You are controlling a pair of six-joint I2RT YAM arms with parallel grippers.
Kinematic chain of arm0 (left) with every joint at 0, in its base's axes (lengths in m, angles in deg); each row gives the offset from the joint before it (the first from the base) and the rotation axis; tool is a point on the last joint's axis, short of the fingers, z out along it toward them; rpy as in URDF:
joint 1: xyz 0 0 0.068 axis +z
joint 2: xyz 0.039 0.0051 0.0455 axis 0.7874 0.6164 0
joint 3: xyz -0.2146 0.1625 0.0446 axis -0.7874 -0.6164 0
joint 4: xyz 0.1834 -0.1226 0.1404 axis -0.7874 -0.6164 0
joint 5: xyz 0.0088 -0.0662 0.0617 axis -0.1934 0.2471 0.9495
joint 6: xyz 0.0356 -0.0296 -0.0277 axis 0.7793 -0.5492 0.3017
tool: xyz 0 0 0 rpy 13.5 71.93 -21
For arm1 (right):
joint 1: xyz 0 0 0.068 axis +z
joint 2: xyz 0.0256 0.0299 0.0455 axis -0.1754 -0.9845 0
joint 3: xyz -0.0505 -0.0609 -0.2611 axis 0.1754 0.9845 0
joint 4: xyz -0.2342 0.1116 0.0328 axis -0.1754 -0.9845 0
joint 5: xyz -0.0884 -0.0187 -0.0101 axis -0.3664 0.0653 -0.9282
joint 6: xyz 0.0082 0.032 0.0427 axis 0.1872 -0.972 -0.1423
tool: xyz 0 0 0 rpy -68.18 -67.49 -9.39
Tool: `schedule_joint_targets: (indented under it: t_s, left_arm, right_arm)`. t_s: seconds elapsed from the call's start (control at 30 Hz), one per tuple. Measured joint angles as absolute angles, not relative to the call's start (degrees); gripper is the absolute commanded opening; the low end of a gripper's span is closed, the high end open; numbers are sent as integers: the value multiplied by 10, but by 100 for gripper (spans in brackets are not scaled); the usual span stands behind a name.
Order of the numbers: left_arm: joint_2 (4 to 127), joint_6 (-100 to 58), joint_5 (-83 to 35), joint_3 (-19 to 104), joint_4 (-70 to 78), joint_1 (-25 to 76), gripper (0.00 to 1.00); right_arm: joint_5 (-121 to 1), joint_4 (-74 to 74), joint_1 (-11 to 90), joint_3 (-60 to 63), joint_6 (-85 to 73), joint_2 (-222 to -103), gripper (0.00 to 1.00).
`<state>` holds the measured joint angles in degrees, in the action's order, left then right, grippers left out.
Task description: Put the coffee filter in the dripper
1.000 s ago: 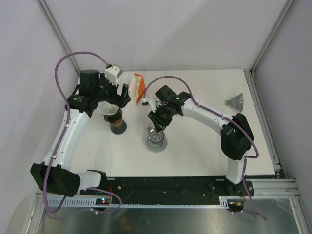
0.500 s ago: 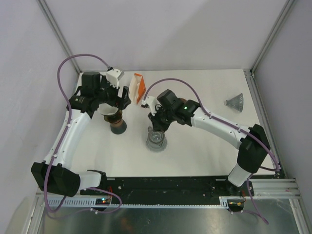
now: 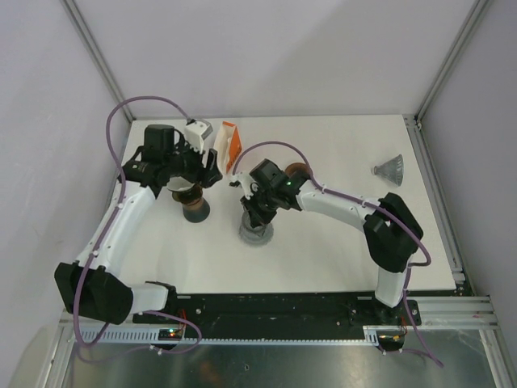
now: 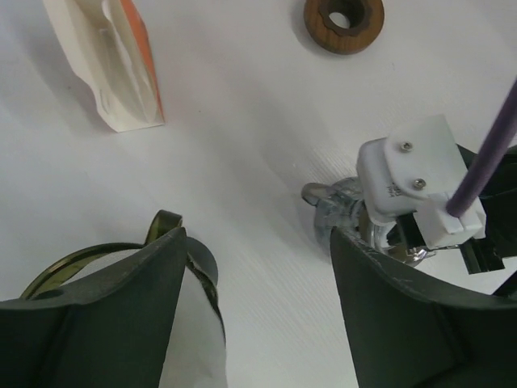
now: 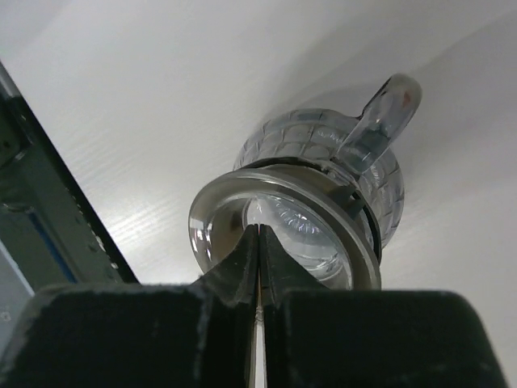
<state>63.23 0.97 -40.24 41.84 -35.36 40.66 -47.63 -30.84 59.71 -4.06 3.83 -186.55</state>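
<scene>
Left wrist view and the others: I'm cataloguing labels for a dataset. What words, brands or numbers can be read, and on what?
None can be read in any view.
Orange and white packet: no legible print.
White block on the right arm: faint marks, too small to read.

Right gripper [image 3: 257,212] has come down and a bit left, now just above the glass dripper [image 3: 256,233] rim. Right elbow swung away from the dripper, then back in. Wooden ring [image 3: 297,171] behind the dripper is now uncovered. Left gripper [image 3: 194,182] edged toward the dripper.
</scene>
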Motion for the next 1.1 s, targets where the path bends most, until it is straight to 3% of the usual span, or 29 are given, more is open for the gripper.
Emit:
schedule_joint_targets:
  t_s: [0.23,0.43,0.93,1.1]
  left_arm:
    - [654,-5,-424,407,-351,376,62]
    - [686,-16,-434,394,-345,343,60]
    - [693,-27,-464,376,-335,326,65]
    - [693,-27,-477,374,-331,321,67]
  right_arm:
    - [-468,-295,591,-37,20,-1872,0]
    - [-452,-294,586,-31,14,-1868,3]
    - [-462,-283,588,-11,16,-1737,44]
    - [-476,-275,572,2,17,-1732,48]
